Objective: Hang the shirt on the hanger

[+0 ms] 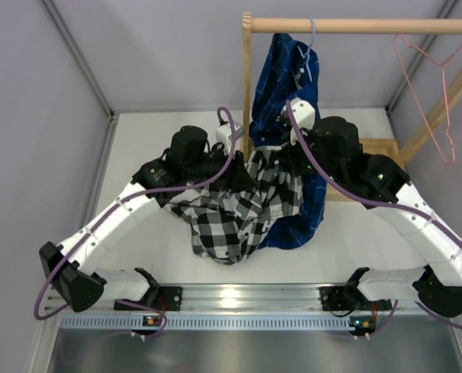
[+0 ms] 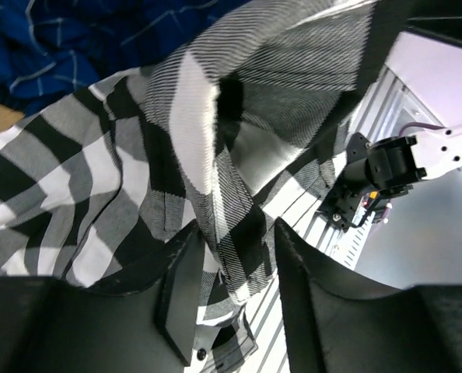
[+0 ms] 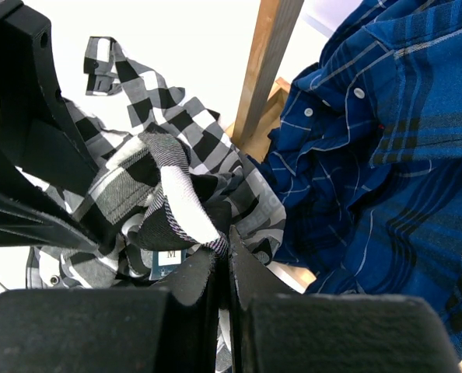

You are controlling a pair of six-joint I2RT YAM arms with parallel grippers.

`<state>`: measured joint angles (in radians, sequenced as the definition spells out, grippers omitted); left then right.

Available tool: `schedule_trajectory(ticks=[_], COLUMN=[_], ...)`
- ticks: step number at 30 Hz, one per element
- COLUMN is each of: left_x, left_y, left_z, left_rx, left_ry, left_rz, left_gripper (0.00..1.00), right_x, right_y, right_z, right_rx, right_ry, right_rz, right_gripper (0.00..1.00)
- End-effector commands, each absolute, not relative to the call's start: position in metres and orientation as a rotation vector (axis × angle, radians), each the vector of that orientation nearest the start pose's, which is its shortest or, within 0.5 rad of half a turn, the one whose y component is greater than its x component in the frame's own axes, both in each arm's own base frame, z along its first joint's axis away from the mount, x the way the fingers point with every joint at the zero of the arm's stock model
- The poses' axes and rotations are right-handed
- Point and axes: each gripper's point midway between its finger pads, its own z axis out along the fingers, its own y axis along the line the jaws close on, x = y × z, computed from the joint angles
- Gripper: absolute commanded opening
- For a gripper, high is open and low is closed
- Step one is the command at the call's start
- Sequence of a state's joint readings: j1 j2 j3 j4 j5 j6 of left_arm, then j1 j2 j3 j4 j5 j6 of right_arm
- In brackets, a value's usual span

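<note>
Top cam sits high behind the arm bases, looking down over the whole desk [image 1: 165,264] and rack [image 1: 355,26]. Left wrist cam is jammed right up against the shirt [image 2: 138,179], facing back past the left claw [image 2: 235,272] toward the near rail [image 2: 379,101]. Right wrist cam's just as close, facing the rack post [image 3: 266,70]. All three catch the shirt.

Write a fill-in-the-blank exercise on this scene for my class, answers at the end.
1. The bare hanger on the wooden rail is coloured ____.
2. The plaid shirt hanging near it is dark ____.
3. The right hand grips, and the left hand is closing on, the checked shirt, not yet on a ____.
Answers: pink; blue; hanger.
</note>
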<state>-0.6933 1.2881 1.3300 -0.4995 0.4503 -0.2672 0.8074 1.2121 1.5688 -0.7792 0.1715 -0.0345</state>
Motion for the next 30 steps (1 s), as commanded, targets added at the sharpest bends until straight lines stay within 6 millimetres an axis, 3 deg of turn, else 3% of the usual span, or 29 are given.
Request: schedule_trajectory(ticks=[1,4,5,7,9,12,13,14,15,16,18,20,23,25,27,29,30], left_x=[0.232,0.239,0.24,0.244,0.25,0.258,0.265,0.27,0.274,0.281,0.286,0.282,0.275,0.271,0.267,0.268,0.268], left_y=[-0.316,-0.318,-0.318,-0.317,-0.314,-0.301,-0.286,-0.276,-0.265,-0.239,-0.216,-0.193,-0.188,-0.193,-0.208,-0.222,-0.223], left_z=[0.319,0.318,0.317,0.317,0.318,0.331,0.323,0.337,0.338,0.326,0.34,0.339,0.353,0.354,0.355,0.356,0.352], left_rx=[0.775,0.758,0.75,0.736,0.708,0.646,0.588,0.563,0.532,0.459,0.393,0.366,0.353,0.371,0.413,0.407,0.399], left_ry=[1.9,1.903,1.908,1.912,1.912,1.904,1.969,1.956,1.979,2.056,2.07,2.12,2.097,2.093,2.078,2.035,2.029], left_rz=[-1.128,-1.109,-1.103,-1.088,-1.049,-0.951,-0.845,-0.782,-0.712,-0.544,-0.41,-0.293,-0.309,-0.355,-0.442,-0.535,-0.545], left_gripper=[0.44,0.34,0.25,0.18,0.01,0.0,0.0,0.0,0.0,0.0,0.0,0.0,0.0,0.0,0.0,0.0,0.0], right_x=[0.265,0.265,0.265,0.265,0.266,0.269,0.269,0.271,0.272,0.273,0.274,0.276,0.276,0.274,0.272,0.272,0.272], right_y=[0.226,0.228,0.228,0.227,0.227,0.223,0.221,0.217,0.215,0.214,0.214,0.217,0.227,0.236,0.241,0.235,0.228], right_z=[0.37,0.37,0.37,0.368,0.365,0.358,0.353,0.351,0.349,0.345,0.343,0.343,0.347,0.353,0.359,0.367,0.373], right_rx=[-0.695,-0.7,-0.7,-0.701,-0.7,-0.669,-0.662,-0.649,-0.605,-0.592,-0.573,-0.566,-0.587,-0.613,-0.628,-0.604,-0.583], right_ry=[1.847,1.844,1.845,1.85,1.858,1.882,1.896,1.903,1.921,1.934,1.947,1.957,1.95,1.936,1.924,1.907,1.897], right_rz=[0.328,0.338,0.338,0.333,0.327,0.314,0.307,0.292,0.303,0.297,0.296,0.304,0.35,0.395,0.431,0.413,0.394], right_gripper=[0.0,0.0,0.0,0.0,0.0,0.0,0.0,0.0,0.0,0.0,0.0,0.0,0.01,0.07,0.3,0.63,0.67])
